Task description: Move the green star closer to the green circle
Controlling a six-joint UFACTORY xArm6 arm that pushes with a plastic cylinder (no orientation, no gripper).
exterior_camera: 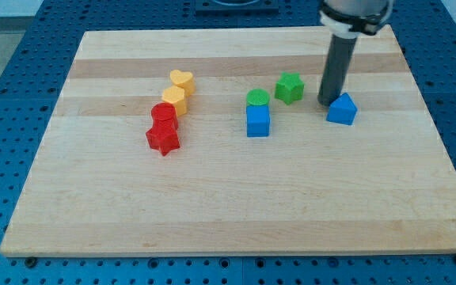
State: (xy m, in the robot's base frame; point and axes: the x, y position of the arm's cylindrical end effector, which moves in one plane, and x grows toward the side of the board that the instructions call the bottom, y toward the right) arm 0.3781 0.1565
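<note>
The green star (289,87) lies on the wooden board right of centre, towards the view's top. The green circle (257,98) lies a short way to its lower left, touching the top of a blue cube (257,121). A small gap separates star and circle. My tip (328,102) rests on the board to the right of the green star, apart from it, and just left of a blue house-shaped block (342,109).
On the view's left a line of blocks runs down: a yellow heart (182,81), a yellow hexagon (174,99), a red cylinder (164,117) and a red star (163,139). The board (228,198) sits on a blue perforated table.
</note>
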